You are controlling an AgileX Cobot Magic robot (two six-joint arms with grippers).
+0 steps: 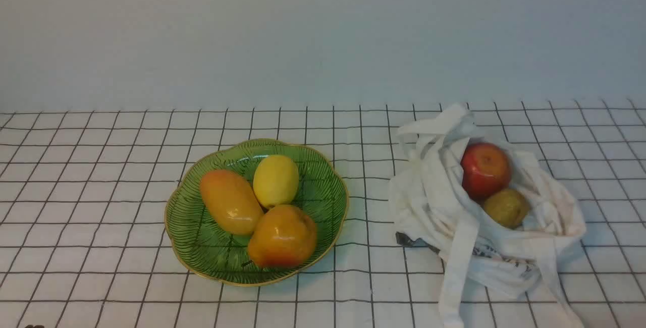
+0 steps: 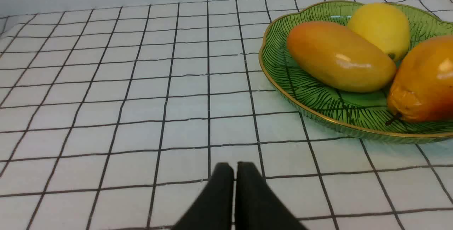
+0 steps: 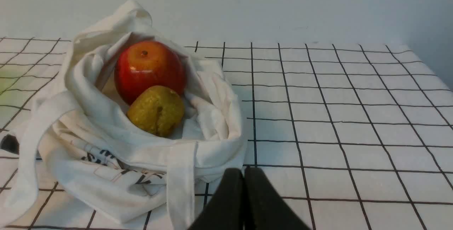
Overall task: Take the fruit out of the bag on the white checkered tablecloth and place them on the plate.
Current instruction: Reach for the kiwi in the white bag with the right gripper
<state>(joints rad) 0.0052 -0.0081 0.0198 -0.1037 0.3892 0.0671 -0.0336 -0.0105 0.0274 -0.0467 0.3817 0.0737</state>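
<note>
Right tool (image 3: pixel 243 171) pinched closed, empty — bag (image 3: pixel 81 116) just beside, apple (image 3: pixel 148 69) and olive-brown fruit (image 3: pixel 155 111) inside, left tool (image 2: pixel 234 166) likewise.

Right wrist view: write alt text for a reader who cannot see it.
A soft white bag lies open on the white checkered tablecloth, holding a shiny red apple and a smaller olive-brown fruit that touches it on the camera's side. The right gripper, shut and empty, is near the bag without touching it.

Tabletop setup: checkered tablecloth (image 1: pixel 101 192), bare wall (image 1: pixel 323 30)
</note>
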